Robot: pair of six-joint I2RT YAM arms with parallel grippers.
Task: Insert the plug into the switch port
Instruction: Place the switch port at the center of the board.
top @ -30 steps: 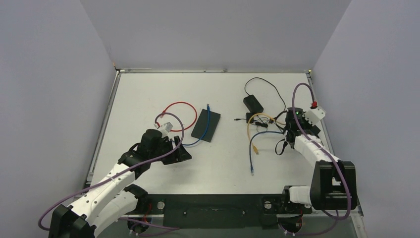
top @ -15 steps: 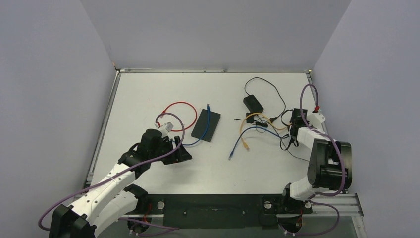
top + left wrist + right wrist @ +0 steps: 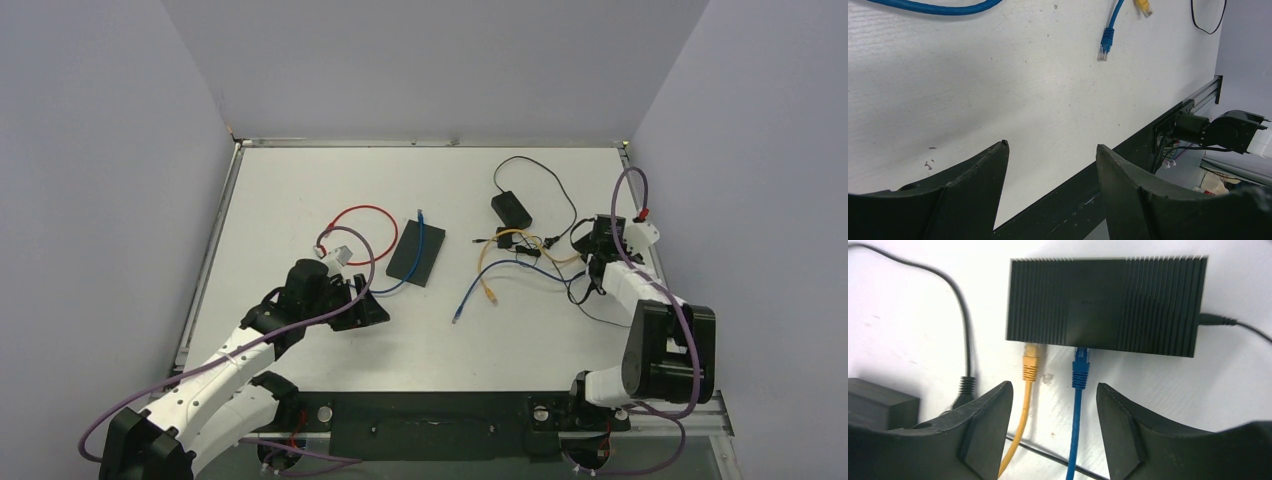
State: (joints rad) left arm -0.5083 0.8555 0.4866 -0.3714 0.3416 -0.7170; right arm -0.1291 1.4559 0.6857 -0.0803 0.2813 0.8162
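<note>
Right fingers (image 3: 983, 430) apart, blue plug (image 3: 1080, 367) in switch (image 3: 1108, 305), yellow plug (image 3: 1031, 365) beside

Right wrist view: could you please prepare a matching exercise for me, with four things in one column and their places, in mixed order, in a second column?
Things:
1. yellow plug
2. black adapter
3. switch
4. blue plug

Places:
A. at the switch's edge, the right one of the two coloured plugs
B. across the top of the picture, a ribbed black box
C. lower left corner of the picture
D. at the switch's edge, the left one of the two coloured plugs

Pairs: 1-D, 2-C, 3-B, 4-A
</note>
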